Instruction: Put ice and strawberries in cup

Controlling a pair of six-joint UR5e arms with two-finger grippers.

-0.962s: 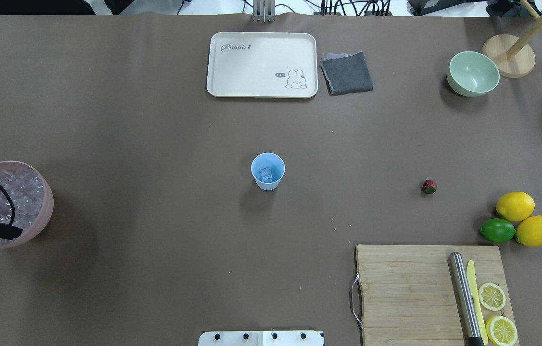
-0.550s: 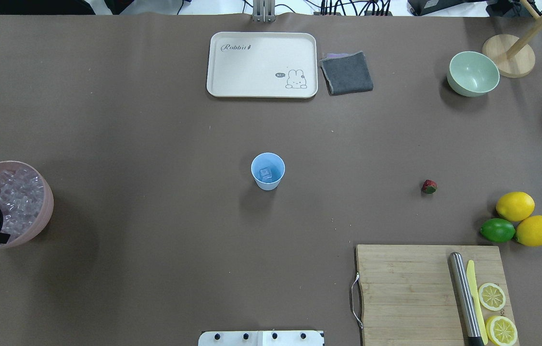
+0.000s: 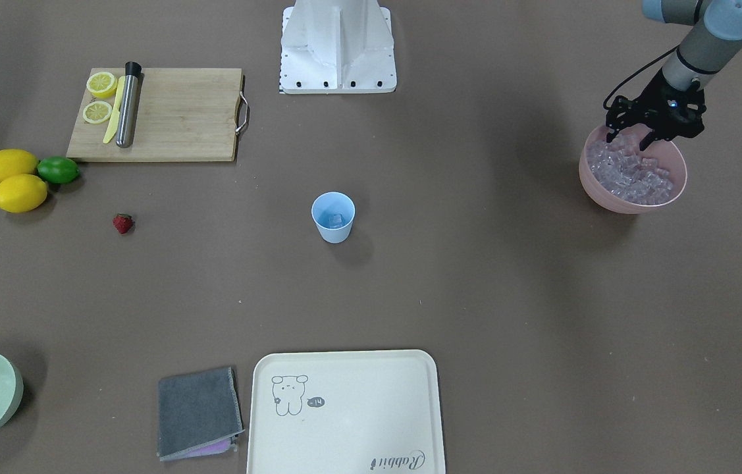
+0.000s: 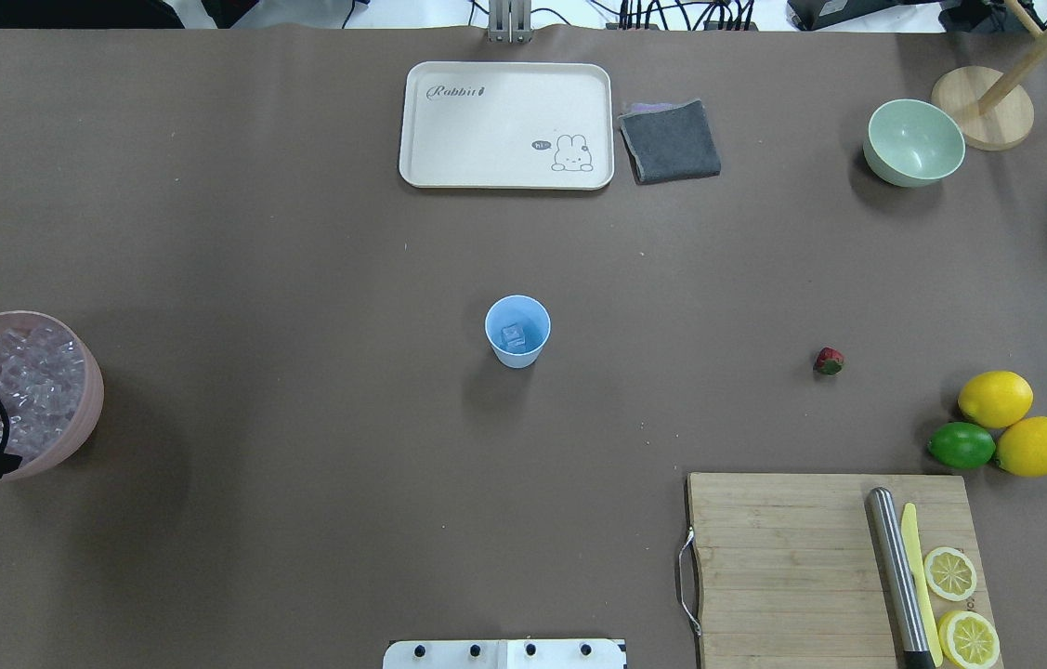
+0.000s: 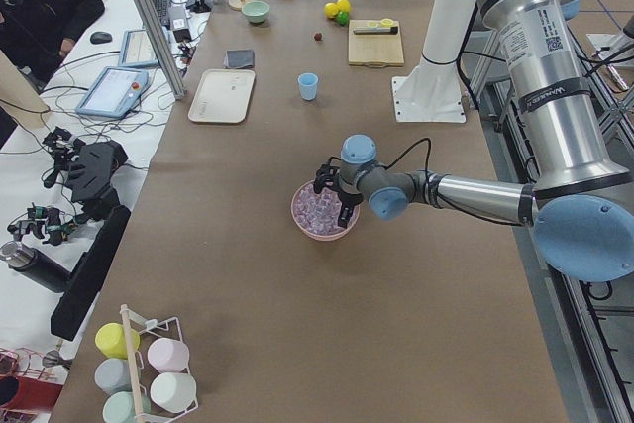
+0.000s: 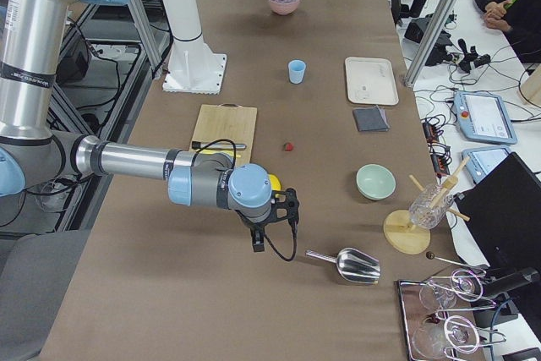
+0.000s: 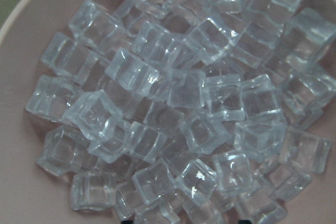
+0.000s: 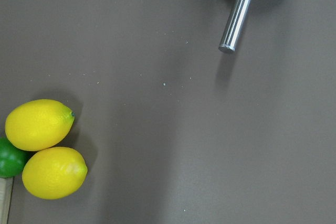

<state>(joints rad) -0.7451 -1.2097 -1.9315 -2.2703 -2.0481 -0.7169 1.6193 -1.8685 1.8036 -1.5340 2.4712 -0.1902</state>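
The left jaws hang spread wide over the pink bowl point(image 3: 627, 201), far from the cup point(image 3: 333, 232) on the robot's left side, with nothing between them. The bowl is heaped with ice point(image 3: 634, 172); one cube sits in the cup already. The strawberry point(image 4: 829, 360) lies on the counter point(image 4: 300, 418), well off the cup's other side. The right jaws are farther out that way, by the lemons point(image 4: 995, 399); they are spread wide. The cubes look slick and packed tight, so a pinch may pop one out or grab two. A loose cube could also drop on the long trip to the cup.
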